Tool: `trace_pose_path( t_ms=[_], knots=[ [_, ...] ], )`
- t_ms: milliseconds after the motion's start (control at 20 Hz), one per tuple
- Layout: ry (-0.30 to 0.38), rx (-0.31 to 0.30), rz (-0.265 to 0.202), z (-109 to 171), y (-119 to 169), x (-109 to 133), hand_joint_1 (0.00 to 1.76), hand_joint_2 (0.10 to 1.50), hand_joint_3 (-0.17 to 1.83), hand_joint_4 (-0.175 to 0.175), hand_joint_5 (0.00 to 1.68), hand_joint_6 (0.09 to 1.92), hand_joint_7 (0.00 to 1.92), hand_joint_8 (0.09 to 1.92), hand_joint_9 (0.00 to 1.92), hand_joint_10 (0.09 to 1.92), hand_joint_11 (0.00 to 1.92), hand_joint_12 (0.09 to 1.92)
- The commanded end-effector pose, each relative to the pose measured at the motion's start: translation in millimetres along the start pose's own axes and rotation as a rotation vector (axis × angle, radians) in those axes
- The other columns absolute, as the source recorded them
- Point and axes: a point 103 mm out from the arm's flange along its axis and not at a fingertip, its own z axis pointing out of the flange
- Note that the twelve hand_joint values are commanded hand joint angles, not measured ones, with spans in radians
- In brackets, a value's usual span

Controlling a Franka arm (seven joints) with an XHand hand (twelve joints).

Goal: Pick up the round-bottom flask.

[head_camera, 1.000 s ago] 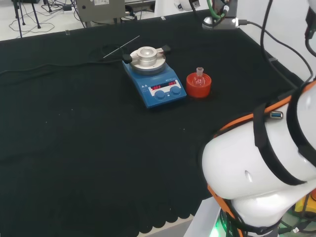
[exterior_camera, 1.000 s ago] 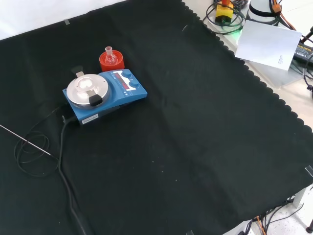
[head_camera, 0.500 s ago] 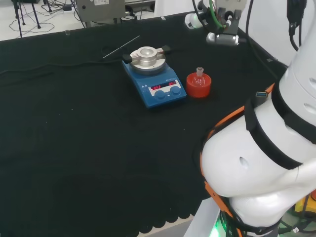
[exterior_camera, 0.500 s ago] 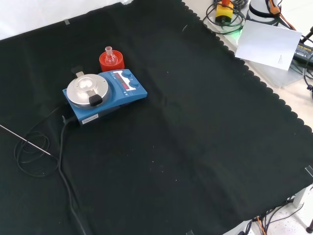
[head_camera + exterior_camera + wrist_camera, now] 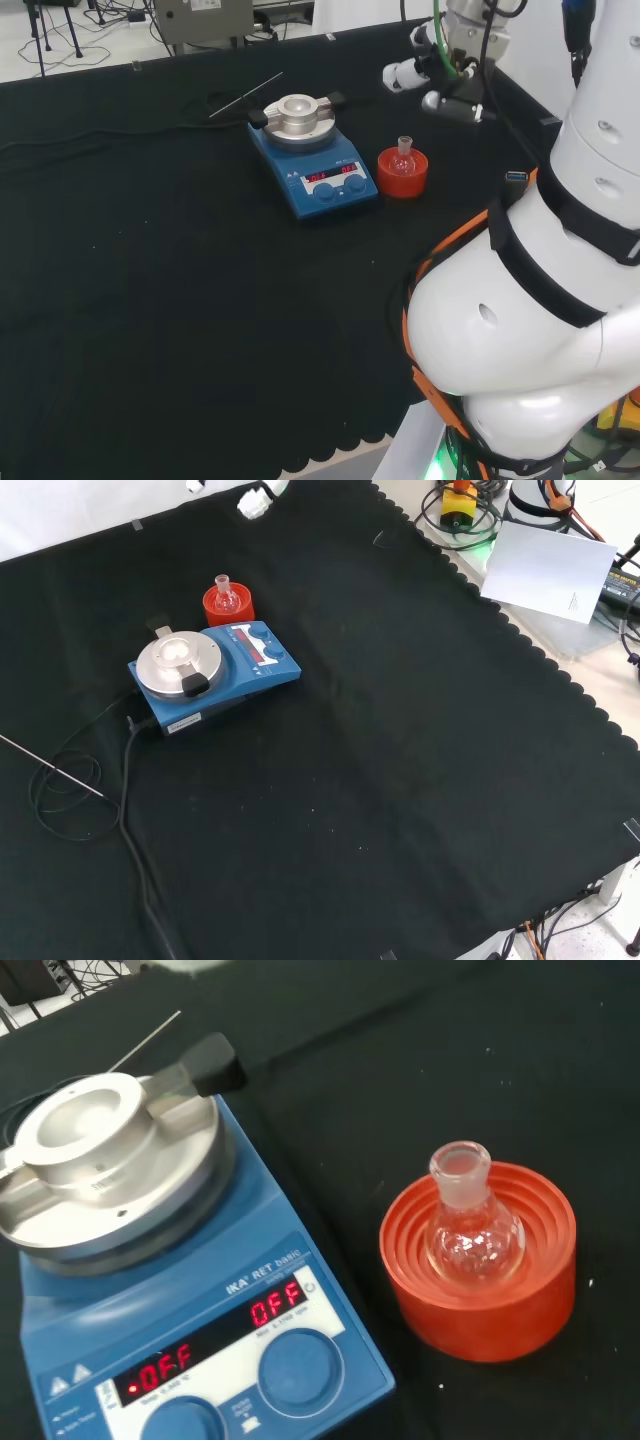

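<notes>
Flask [image 5: 474,1228] sits upright in a red ribbed stand [image 5: 480,1295], round belly nested in the rings, neck pointing up. That's why it's there: a round bottom won't stand on flat cloth, so the stand keeps it from rolling. It looks empty, as far as clear glass lets me tell.

The stand is on the black bench [image 5: 400,780] just beside the blue stirrer plate [image 5: 313,165], at the plate's right in the head view, behind it in the front view. Close, but I can't tell if they touch. Plate has a metal disc on top, and its cable [image 5: 130,810] trails off across the cloth along with a thin rod [image 5: 50,770].

The hand [image 5: 400,72] hangs above and beyond the flask in the head view, well apart from it, holding nothing. White parts of it poke in at the front view's top edge [image 5: 252,502]. Fingers are spread, not curled.

Wrist camera looks down onto flask and plate together, so approach seems lined up from above and to the side.

Judgement: early stage, reach not finished, no contact yet. Next move prob. calls for coming down on the neck or round the belly from the side away from the plate, since the plate blocks one flank. Risk: glass is smooth, neck is short, and a nudge could tip the flask in its stand or drag the stand along.
</notes>
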Motion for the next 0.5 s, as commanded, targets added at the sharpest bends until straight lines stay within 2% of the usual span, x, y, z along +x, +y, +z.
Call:
trace_pose_path(
  t_ms=[50,200,500],
  knots=[
    [0.004,-0.001,0.034,29.1,6.9,-11.7,0.81,0.69,0.58,-0.054,0.37,0.09,0.05,0.58,0.22,0.76,0.00,1.17],
    [0.016,-0.010,0.046,39.8,11.1,-16.5,0.85,0.62,0.64,-0.057,0.40,0.09,0.05,0.59,0.23,0.77,0.00,1.21],
    [0.041,0.003,0.054,64.5,12.4,-25.4,0.89,0.57,0.68,-0.061,0.50,0.09,0.06,0.61,0.24,0.77,0.00,1.24]
  ],
)
